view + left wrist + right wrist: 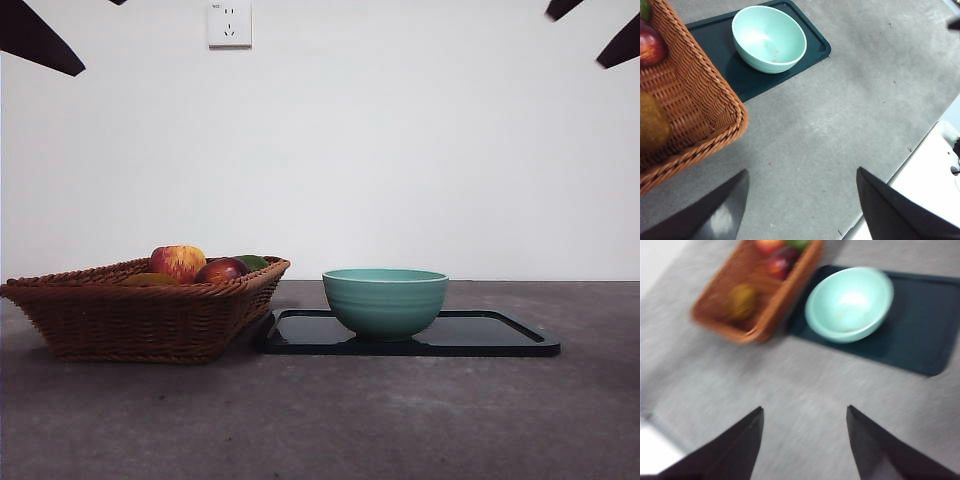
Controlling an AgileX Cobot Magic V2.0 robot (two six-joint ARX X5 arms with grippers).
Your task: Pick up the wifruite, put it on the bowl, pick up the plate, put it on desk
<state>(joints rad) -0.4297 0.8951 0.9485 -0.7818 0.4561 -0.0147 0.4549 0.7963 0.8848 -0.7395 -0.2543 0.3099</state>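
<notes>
The wifruite (148, 279) is a dull orange-brown fruit lying in the wicker basket (140, 320) at the left; it also shows in the left wrist view (651, 125) and, blurred, in the right wrist view (742, 301). The teal bowl (385, 300) stands empty on a dark rectangular plate (500, 335) on the grey desk (400, 420). My left gripper (802, 200) is open and empty, high above the desk near the basket's corner. My right gripper (805, 435) is open and empty, high above the desk in front of bowl (849, 302) and plate (920, 330).
The basket also holds a red-and-yellow apple (178, 262), a dark red fruit (221, 270) and something green (252, 262). A wall with a socket (229, 24) stands behind. The desk's edge and a white surface (935, 175) show in the left wrist view.
</notes>
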